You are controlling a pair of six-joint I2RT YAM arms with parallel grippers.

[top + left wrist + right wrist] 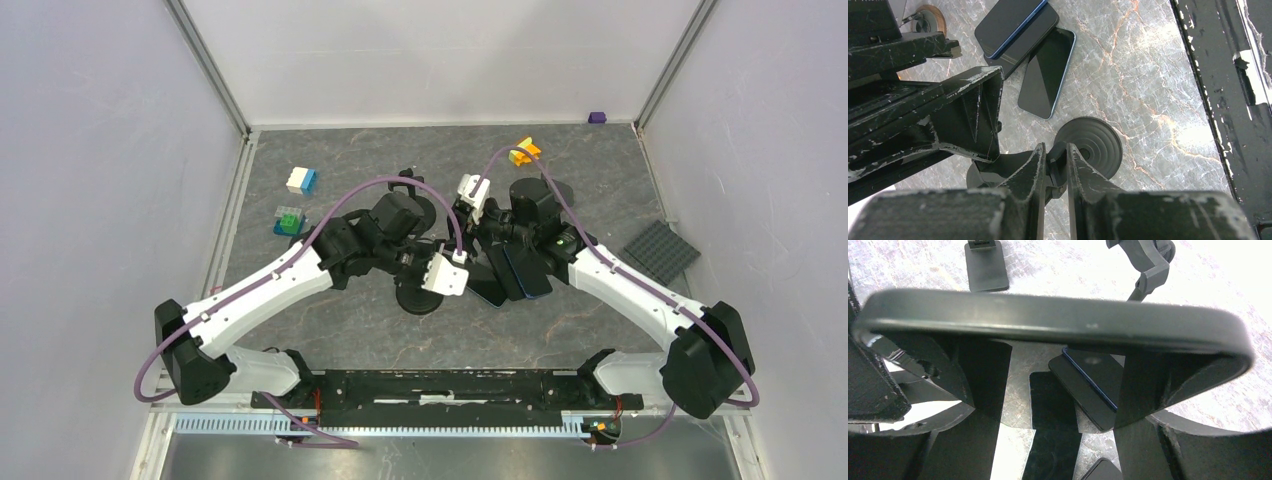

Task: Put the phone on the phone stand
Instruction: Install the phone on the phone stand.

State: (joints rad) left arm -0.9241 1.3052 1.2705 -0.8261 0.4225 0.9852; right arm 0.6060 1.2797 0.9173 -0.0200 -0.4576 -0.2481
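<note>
Currently | left gripper (1055, 152) clamped on phone stand (1095, 145) stem, round base seated on marble table (1148, 75) | right gripper (1060, 347) closed across dark phone (1058, 320), held aloft above spare phones (1013, 22) laid beside stand

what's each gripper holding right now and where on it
Left gripper clamps the phone stand by its thin stem near the round base; right gripper holds a phone across its edges.
</note>
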